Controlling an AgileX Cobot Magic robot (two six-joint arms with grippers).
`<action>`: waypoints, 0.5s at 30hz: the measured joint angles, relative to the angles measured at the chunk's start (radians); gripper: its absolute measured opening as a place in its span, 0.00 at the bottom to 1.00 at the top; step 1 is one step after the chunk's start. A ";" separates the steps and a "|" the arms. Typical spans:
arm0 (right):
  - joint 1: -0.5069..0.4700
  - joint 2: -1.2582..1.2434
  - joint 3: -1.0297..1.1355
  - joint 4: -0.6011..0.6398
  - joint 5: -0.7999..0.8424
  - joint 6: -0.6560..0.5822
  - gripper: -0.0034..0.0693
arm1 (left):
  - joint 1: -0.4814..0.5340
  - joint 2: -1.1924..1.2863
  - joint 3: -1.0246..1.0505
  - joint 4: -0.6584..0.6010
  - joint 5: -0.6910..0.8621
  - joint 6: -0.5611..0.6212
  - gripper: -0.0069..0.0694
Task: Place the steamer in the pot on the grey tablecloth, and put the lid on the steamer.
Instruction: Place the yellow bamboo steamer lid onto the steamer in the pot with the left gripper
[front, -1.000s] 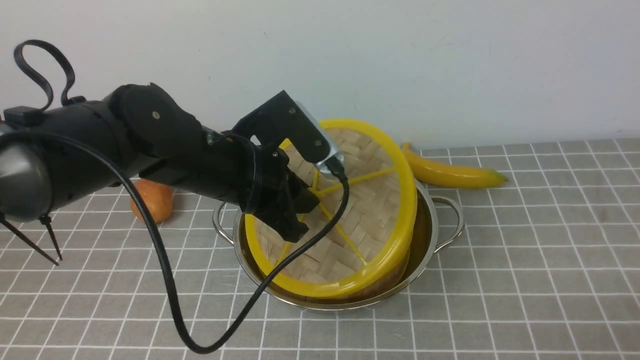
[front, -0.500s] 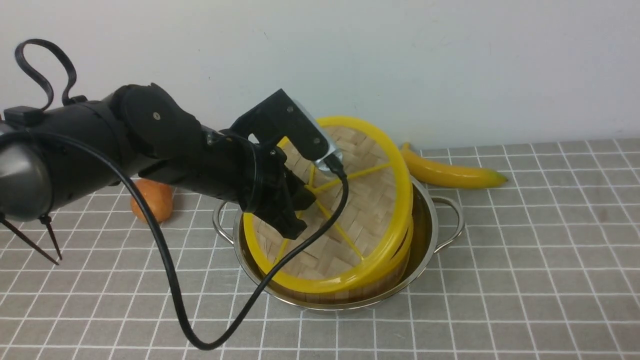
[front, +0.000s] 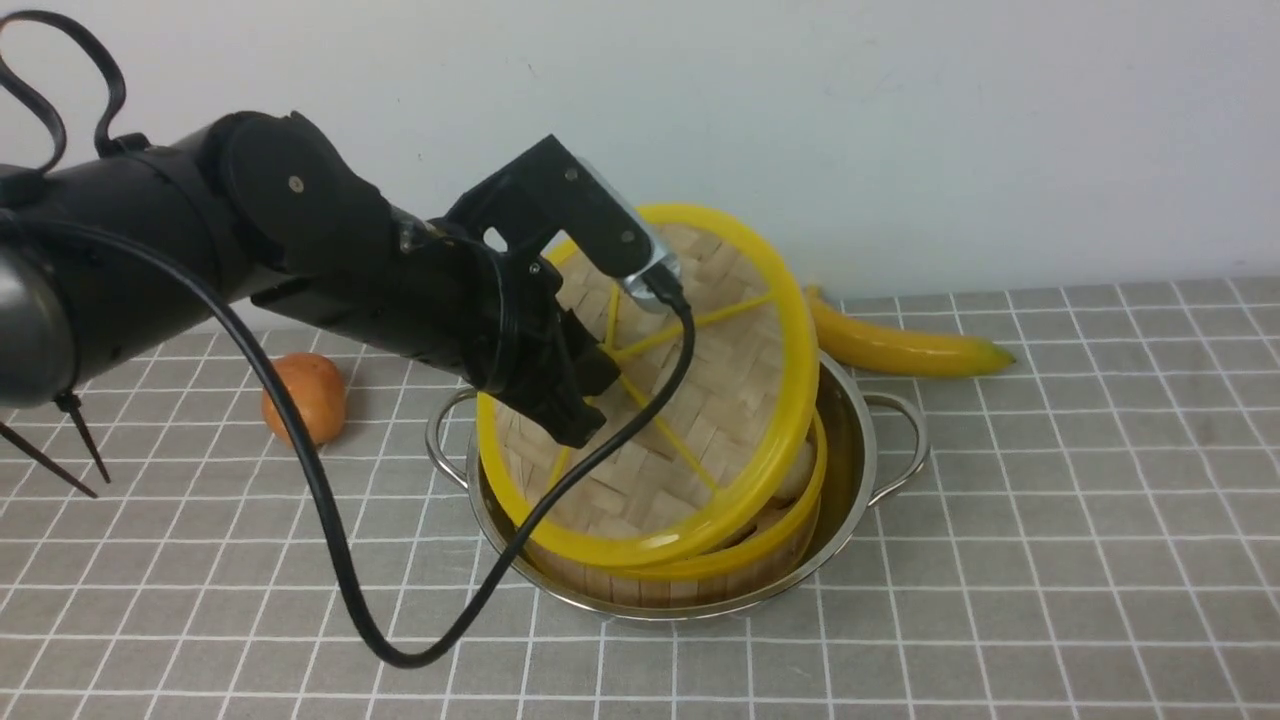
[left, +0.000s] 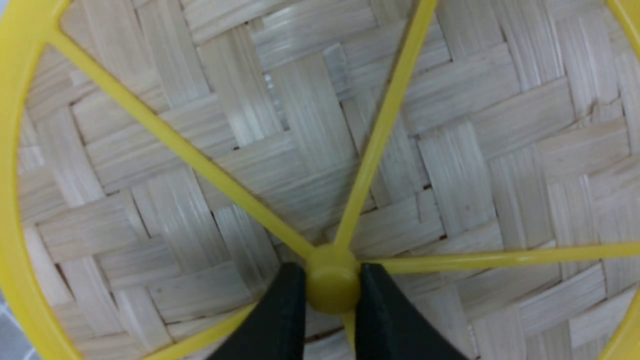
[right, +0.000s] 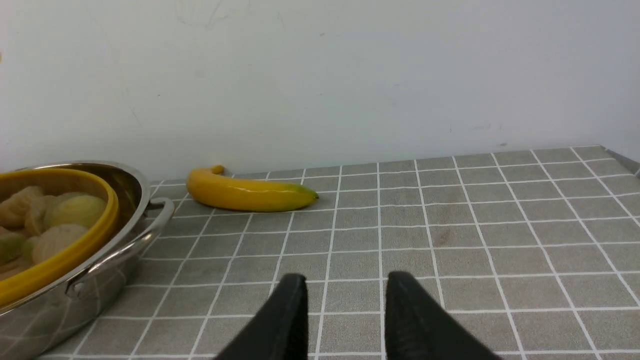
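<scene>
At the far left of the grey tablecloth (front: 1050, 560) an orange fruit (front: 305, 395) lies near the back wall (front: 900, 120), just beside the left arm (front: 200, 270), which reaches across it toward the middle. A black cable (front: 330, 540) hangs from the wrist and loops low over the cloth in front of the pot (front: 860, 440). The pot stands mid-cloth, its left loop handle under the arm and its right handle free. Beyond it a banana (front: 900, 345) lies along the wall, near the rim but apart from it. The cloth to the right of the pot is bare to the edge of view.

The left gripper (left: 332, 287) is clamped narrowly on the lid's small yellow centre knob, one black finger (left: 280, 320) pressed to each side. The right gripper (right: 342, 290) is held well above the bare cloth, well right of the pot. Its fingers stand apart with nothing between them.

The steamer (front: 700, 575) sits inside the pot, its yellow rim showing above the steel wall and pale buns visible at its right side. The lid (front: 720, 400) hangs over it steeply tilted. Its far edge is raised high against the wall and its near edge dips low at the steamer's front rim. Whether they touch there cannot be told. Its woven bamboo face and yellow spokes are turned toward the arm.
</scene>
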 joint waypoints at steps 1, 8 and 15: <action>0.000 0.000 0.000 0.000 0.000 0.000 0.38 | 0.000 -0.001 0.000 0.002 0.000 -0.008 0.25; 0.000 0.000 0.000 0.000 0.000 0.002 0.38 | 0.000 -0.002 0.000 0.021 0.003 -0.035 0.25; 0.000 0.000 0.000 0.000 0.000 0.002 0.38 | 0.000 0.001 0.000 0.026 -0.007 -0.035 0.25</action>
